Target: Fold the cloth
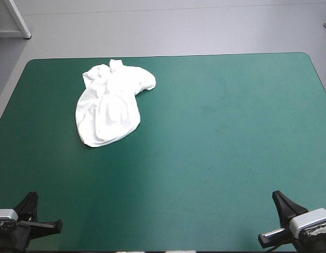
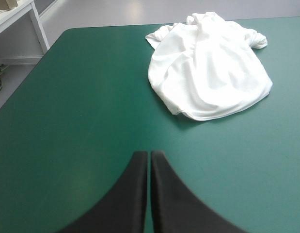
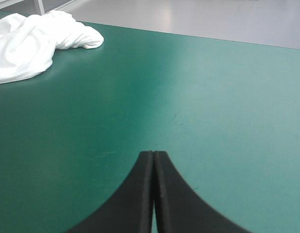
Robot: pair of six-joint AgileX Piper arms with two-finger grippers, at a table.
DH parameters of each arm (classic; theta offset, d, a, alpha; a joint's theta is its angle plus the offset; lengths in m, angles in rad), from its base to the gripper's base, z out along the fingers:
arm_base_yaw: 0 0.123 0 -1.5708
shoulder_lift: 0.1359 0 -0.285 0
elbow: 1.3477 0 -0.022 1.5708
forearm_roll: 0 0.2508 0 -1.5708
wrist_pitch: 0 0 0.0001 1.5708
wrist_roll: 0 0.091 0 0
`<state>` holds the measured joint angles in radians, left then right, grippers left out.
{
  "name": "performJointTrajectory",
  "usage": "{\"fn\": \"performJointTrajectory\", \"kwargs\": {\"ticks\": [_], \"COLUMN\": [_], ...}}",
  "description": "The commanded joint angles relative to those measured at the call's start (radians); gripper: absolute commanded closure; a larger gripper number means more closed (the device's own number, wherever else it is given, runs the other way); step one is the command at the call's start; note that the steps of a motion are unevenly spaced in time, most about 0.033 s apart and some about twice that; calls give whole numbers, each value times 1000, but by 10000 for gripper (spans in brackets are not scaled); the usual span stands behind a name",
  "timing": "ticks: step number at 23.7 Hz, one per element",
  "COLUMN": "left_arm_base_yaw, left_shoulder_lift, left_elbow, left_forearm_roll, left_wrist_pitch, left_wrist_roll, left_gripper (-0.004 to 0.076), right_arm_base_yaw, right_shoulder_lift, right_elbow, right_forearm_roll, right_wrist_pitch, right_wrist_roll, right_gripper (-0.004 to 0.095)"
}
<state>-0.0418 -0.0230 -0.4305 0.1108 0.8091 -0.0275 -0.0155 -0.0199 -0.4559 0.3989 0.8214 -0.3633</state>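
Left gripper (image 2: 149, 153) at seven o'clock and right gripper (image 3: 153, 153) at five have fingers (image 2: 133, 194) pressed together, empty; crumpled T-shirt (image 1: 111, 105) lies at eleven.

The left gripper (image 2: 149, 153) has two broad black fingers (image 2: 125, 199). Each is curved like a fin, wide at the base and narrowing to a blunt tip. The surface is matte and plain, a little paler along the outer curve. The flat inner sides meet along a thin straight slit. The right gripper (image 3: 153, 153) looks the same, black and smooth. From above, at the near edge of the table (image 1: 205, 174), each one shows as a black pointed wedge, one by each near corner.
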Motion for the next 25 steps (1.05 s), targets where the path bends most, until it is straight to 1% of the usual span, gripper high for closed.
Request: {"fn": "performJointTrajectory", "kwargs": {"ticks": [1, 10, 13, 15, 16, 18, 20, 21, 22, 25], "left_arm_base_yaw": [-3, -3, -3, -3, -3, -3, -3, -3, -3, -3], "left_shoulder_lift": [5, 5, 36, 88, 120, 186, 276, 318, 374, 546], "left_elbow": [-20, -20, -20, -20, -20, -20, -30, -39, -58, -161], "left_forearm_roll": [-2, -5, -36, -78, -111, -177, -211, -213, -218, -230], "left_wrist_pitch": [-77, -77, -108, -119, -121, -143, -192, -217, -247, -292], "left_wrist_roll": [-8, -8, -8, -3, 6, 57, 67, 61, 57, 57], "left_gripper": [705, 705, 693, 638, 583, 444, 281, 227, 203, 205], "right_arm_base_yaw": [-2, -2, -2, -2, -2, -2, -2, -2, -2, -2], "right_shoulder_lift": [2, 2, 2, 2, 2, 2, 2, 2, 2, 2], "right_elbow": [-21, -21, -21, -21, -21, -21, -21, -21, -21, -21], "right_forearm_roll": [12, 12, 12, 12, 12, 12, 12, 12, 12, 12], "right_wrist_pitch": [-77, -77, -77, -77, -77, -77, -77, -77, -77, -77], "right_wrist_roll": [-6, -6, -6, -6, -6, -6, -6, -6, -6, -6], "right_gripper": [926, 926, 925, 925, 925, 925, 925, 925, 925, 925]}}
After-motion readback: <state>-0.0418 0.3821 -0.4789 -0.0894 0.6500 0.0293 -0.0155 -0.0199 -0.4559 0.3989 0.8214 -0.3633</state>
